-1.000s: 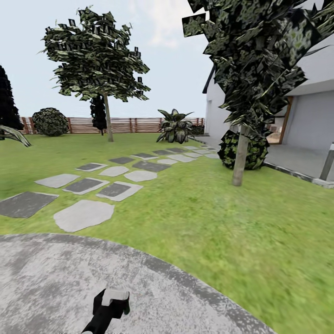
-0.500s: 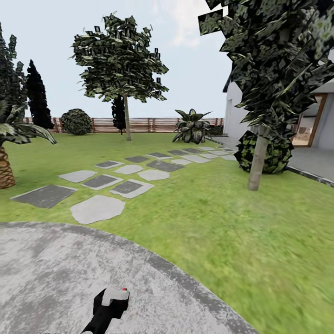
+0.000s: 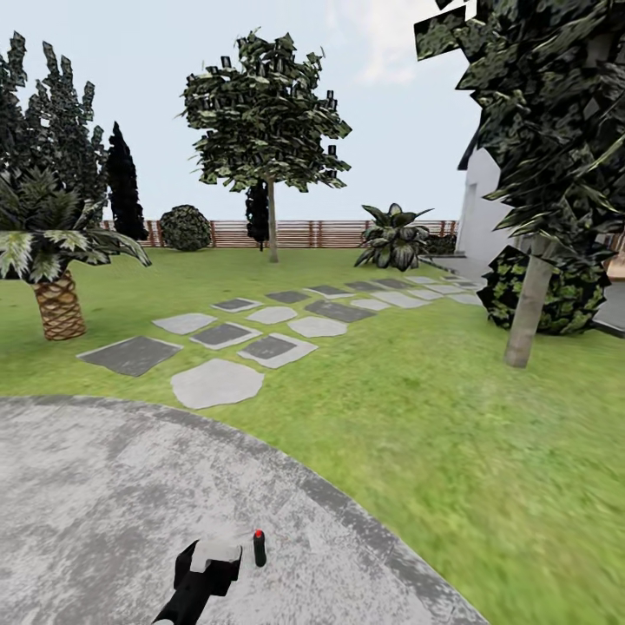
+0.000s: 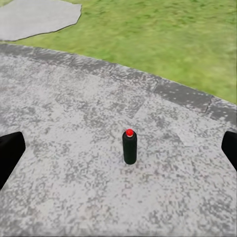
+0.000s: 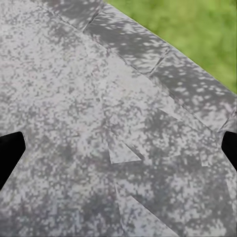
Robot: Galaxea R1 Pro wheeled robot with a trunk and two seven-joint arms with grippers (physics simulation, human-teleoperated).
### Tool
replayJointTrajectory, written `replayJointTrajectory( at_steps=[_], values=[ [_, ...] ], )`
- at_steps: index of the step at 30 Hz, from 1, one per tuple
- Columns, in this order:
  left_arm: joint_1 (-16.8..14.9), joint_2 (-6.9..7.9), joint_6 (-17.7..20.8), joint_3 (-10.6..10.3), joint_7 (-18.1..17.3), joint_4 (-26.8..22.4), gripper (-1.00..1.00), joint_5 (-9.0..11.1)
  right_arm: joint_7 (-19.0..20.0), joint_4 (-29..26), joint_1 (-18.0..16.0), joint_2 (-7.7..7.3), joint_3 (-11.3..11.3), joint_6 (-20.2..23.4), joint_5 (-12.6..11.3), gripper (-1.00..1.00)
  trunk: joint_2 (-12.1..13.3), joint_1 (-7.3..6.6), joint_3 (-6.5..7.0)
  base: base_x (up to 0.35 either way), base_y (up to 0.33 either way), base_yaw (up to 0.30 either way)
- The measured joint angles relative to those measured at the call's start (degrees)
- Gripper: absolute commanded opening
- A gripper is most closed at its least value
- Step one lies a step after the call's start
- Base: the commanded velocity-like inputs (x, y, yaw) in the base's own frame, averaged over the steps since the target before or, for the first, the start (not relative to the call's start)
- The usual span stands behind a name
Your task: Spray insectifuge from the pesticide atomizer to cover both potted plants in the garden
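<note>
Here, the dark atomizer (image 4: 130, 147) stands upright on the grey patio (image 4: 59, 98), red tip up, near the left gripper (image 4: 118, 148), whose fingers (image 4: 10, 153) spread wide and hold nothing, as do the right gripper's (image 5: 118, 150); its label is too small to make out.

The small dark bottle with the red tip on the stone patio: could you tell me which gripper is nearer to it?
Left. The bottle stands upright on the patio ahead of the open left gripper, between its fingertips' line of sight. The right gripper faces bare paving; its distance can't be judged.
</note>
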Motion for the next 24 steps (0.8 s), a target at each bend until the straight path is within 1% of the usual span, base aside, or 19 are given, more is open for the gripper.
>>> replayJointTrajectory(
  at_steps=[6,20,24],
  values=[
    [0.0,0.0,0.0,0.0,0.0,0.0,1.0,0.0,0.0,0.0,0.0,0.0,0.0,0.0,0.0,1.0,0.0,-0.01,0.0,0.116,-0.224,0.256],
    [0.0,0.0,0.0,0.0,0.0,0.0,1.0,0.0,0.0,0.0,0.0,0.0,-0.1,0.0,0.0,1.0,0.0,-0.01,0.0,0.144,-0.28,0.256],
    [0.0,0.0,0.0,0.0,0.0,0.0,1.0,0.0,0.0,0.0,0.0,0.0,0.0,0.0,0.0,1.0,0.0,0.0,0.0,0.058,-0.304,0.256]
  ],
)
